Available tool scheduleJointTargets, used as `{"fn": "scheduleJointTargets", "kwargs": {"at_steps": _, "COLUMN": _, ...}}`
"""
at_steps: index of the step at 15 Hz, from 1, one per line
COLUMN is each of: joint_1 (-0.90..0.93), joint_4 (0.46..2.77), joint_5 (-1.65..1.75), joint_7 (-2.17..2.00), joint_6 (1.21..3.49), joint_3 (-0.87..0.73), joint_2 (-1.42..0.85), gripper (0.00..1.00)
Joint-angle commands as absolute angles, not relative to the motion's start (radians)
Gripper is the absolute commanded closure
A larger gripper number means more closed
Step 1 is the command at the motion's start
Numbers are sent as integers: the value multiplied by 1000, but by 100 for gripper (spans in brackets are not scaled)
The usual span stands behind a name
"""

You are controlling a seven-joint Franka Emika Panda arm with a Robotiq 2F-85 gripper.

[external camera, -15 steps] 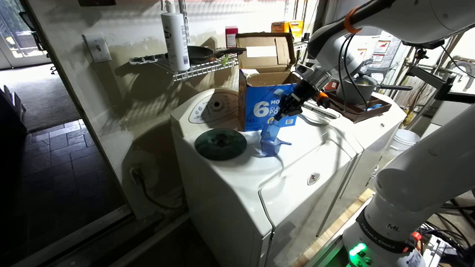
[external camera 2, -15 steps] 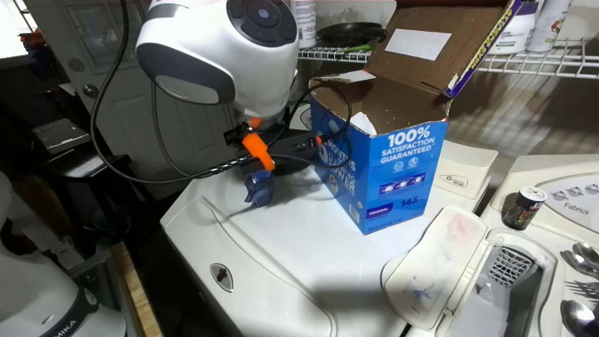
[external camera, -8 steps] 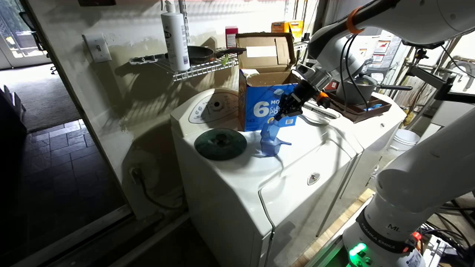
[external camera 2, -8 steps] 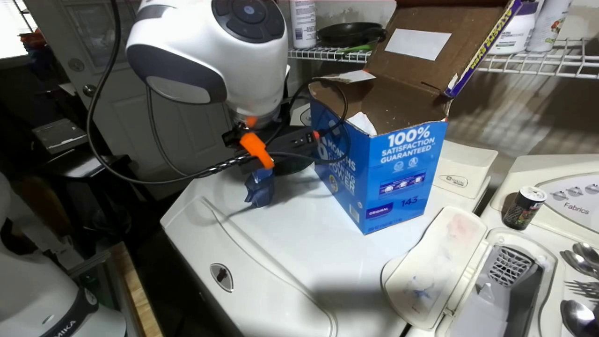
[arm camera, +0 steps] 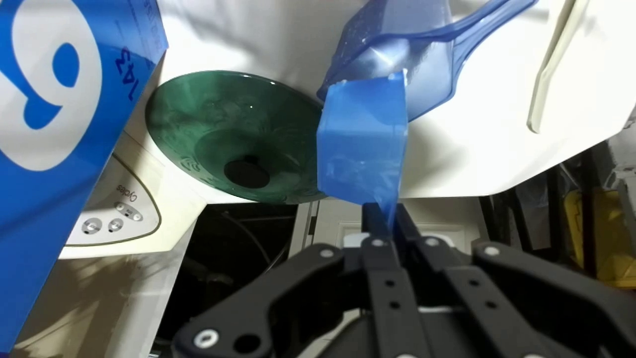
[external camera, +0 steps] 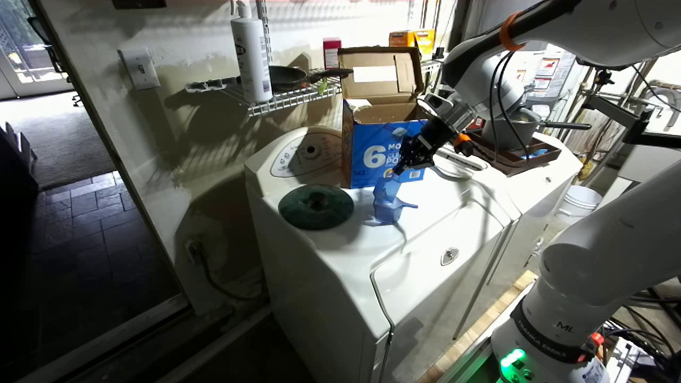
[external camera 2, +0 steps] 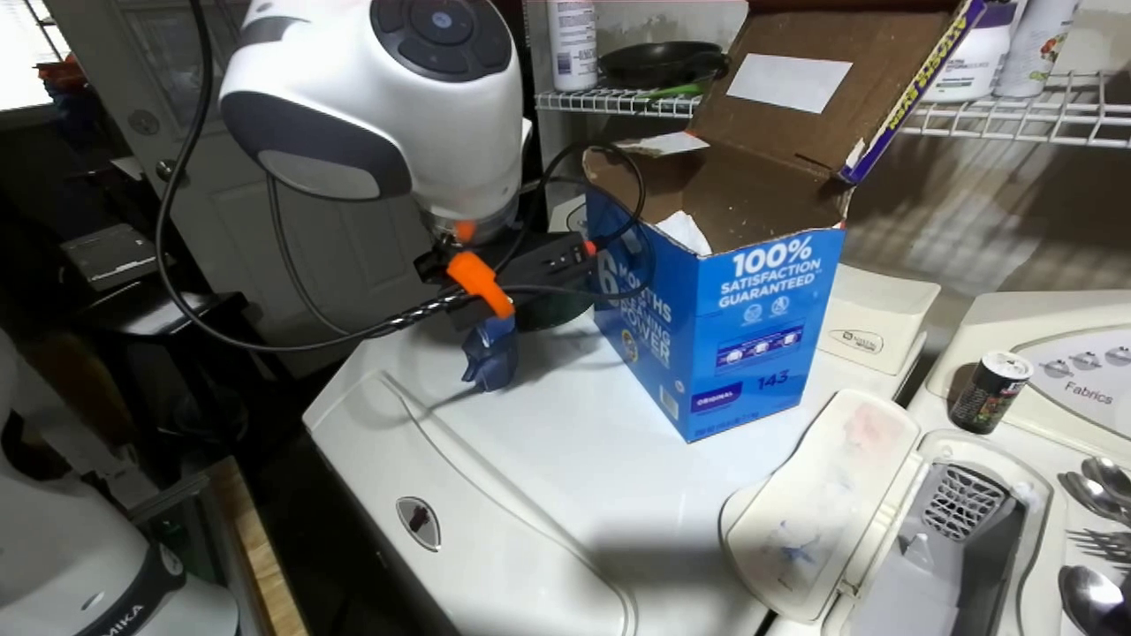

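Observation:
My gripper point(arm camera: 387, 223) is shut on the thin handle of a small translucent blue scoop point(arm camera: 362, 136). The held scoop point(external camera: 387, 189) hangs just over a second blue cup with a handle point(arm camera: 427, 74), which stands on the white washer top. In an exterior view, the cup point(external camera: 388, 211) is directly under the scoop; whether they touch I cannot tell. My gripper point(external camera: 400, 169) is tilted down towards them. In an exterior view my gripper body hides its fingertips, and dark blue plastic point(external camera 2: 491, 358) shows beneath it. A green glass lid point(arm camera: 233, 134) lies beside the cup.
An open blue cardboard box point(external camera 2: 760, 336) stands close to my gripper. A wire shelf with a white bottle point(external camera: 251, 58) and a pan point(external camera: 287, 78) is behind. A dispenser with a raised lid point(external camera 2: 822, 503), a can point(external camera 2: 990, 393) and spoons point(external camera 2: 1091, 592) are farther along.
The arm's upper wrist has shifted left in an exterior view, with its cables, so the gripper tilts a little more. The scoop and the cup stay nearly in place.

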State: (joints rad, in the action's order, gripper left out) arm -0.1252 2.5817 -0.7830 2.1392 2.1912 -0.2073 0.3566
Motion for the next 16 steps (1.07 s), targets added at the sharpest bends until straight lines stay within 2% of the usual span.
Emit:
{"fn": "scheduleJointTargets", "kwargs": {"at_steps": 1, "joint_1": -112, "joint_4": 2624, "joint_5": -774, "joint_7": 2172, "joint_6": 2228, "joint_3": -206, "joint_2": 408, "gripper": 98}}
{"fn": "scheduleJointTargets", "kwargs": {"at_steps": 16, "joint_1": -94, "joint_4": 2656, "joint_5": -775, "joint_7": 2247, "joint_6": 2271, "joint_3": -208, "joint_2": 460, "gripper": 98}}
